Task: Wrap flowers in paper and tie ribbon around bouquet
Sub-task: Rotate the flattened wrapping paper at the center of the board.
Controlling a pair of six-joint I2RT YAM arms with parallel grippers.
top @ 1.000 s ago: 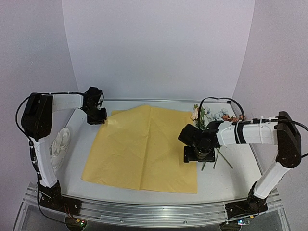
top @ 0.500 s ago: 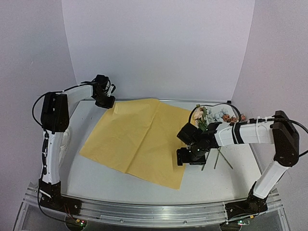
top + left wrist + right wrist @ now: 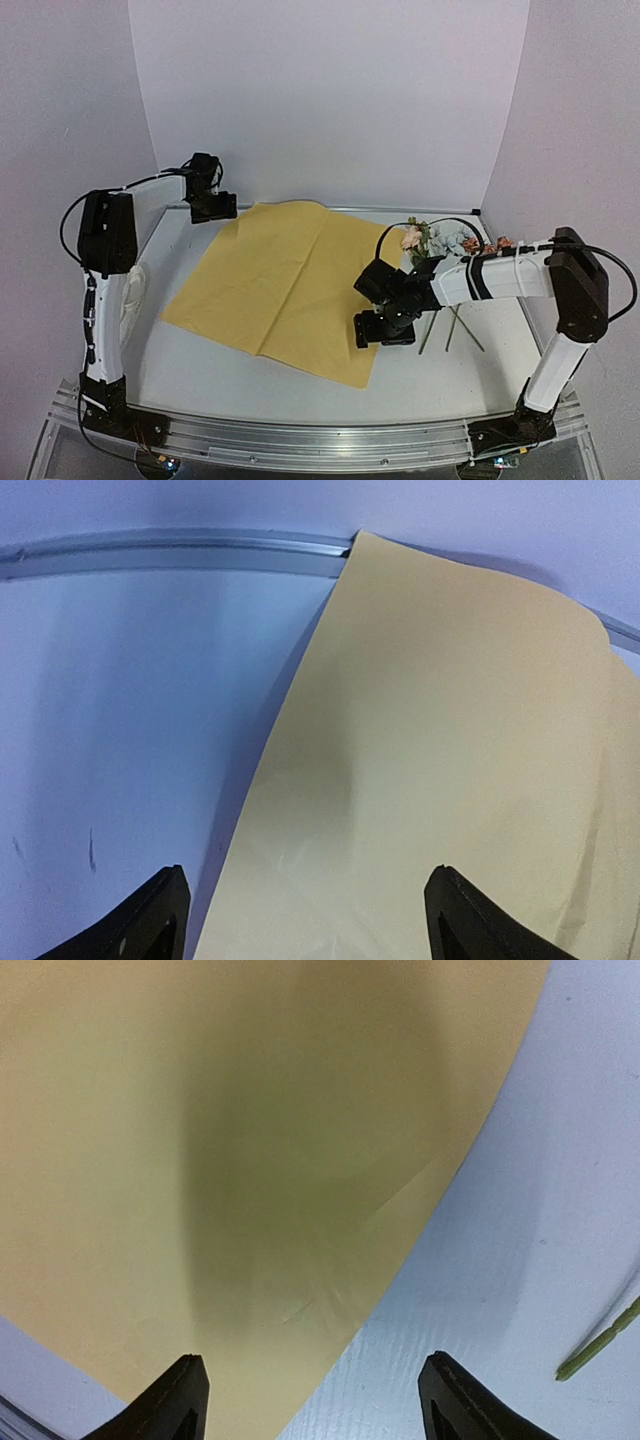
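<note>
Left gripper (image 3: 213,208) (image 3: 310,920): gapes wide, empty, over far corner of paper (image 3: 290,285), lying flat, yellow side up. Right gripper (image 3: 382,330) (image 3: 310,1395): likewise, over near corner. Flowers (image 3: 440,240): lie far right. Ribbon (image 3: 133,292): probably left edge.

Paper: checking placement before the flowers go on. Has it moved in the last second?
Yes. The paper has swung away from the near edge, its far corner now reaching the table's back rail.
</note>
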